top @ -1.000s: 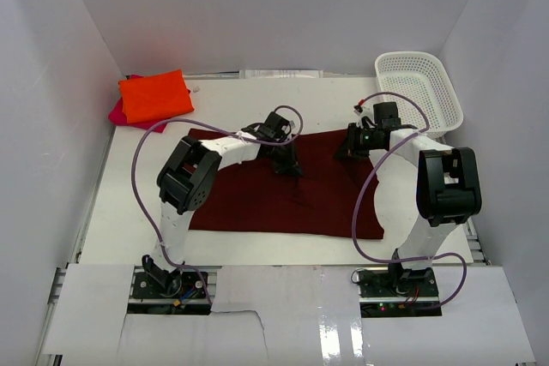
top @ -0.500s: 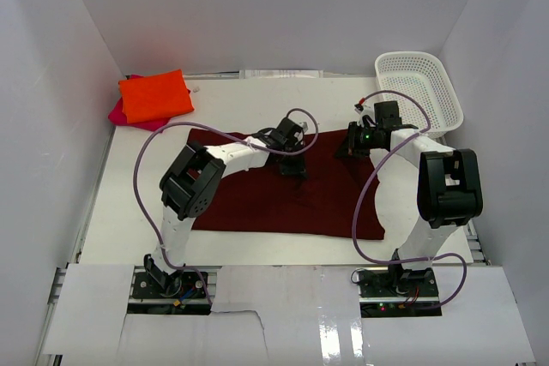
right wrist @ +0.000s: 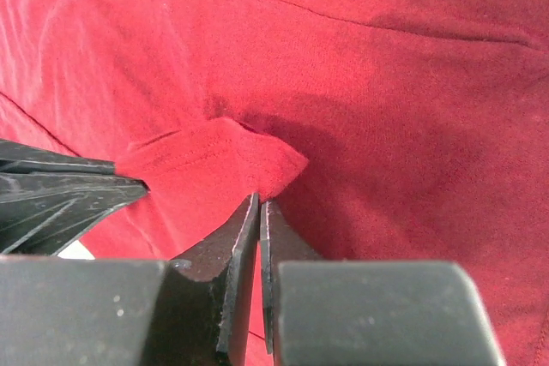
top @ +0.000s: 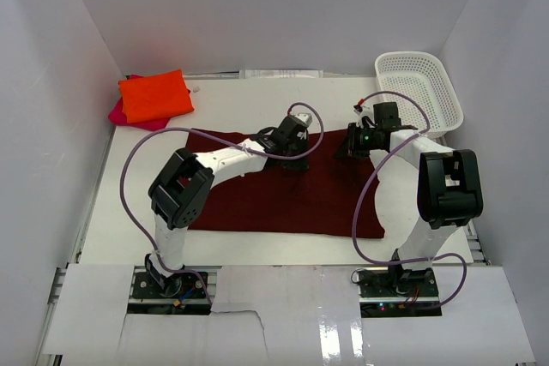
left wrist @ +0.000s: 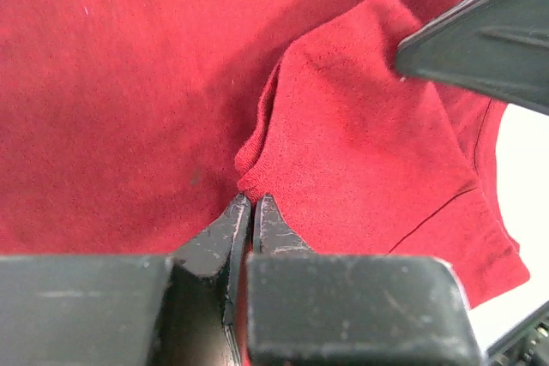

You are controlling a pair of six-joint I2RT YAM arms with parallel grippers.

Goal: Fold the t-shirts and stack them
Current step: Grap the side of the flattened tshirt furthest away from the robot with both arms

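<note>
Since a second ago the left gripper (top: 296,159) has risen a little, barely moving across the maroon t-shirt (top: 283,199), while the right gripper (top: 347,150) has stayed where it was.

From above, the maroon t-shirt lies spread across the centre of the tabletop (top: 257,100), wide and mostly flat, with both grippers at its far edge, close to one another. That view is too distant to show how the jaws stand.

The wrist cameras settle it. In the left wrist view the left gripper (left wrist: 253,203) has its jaws pressed nearly together on a raised ridge of the maroon t-shirt (left wrist: 111,83), the cloth bunched up in a rounded fold just beyond the tips. In the right wrist view the right gripper (right wrist: 259,205) likewise has narrow jaws pinching a small stitched flap of the maroon t-shirt (right wrist: 386,83), lifted off the layer below and casting a shadow.

At the far left corner, seen only from above, the orange t-shirt (top: 154,96) sits folded on top of the magenta t-shirt (top: 116,113), which peeks out at its near left side. A white mesh basket (top: 452,100) stands at the far right corner.
</note>
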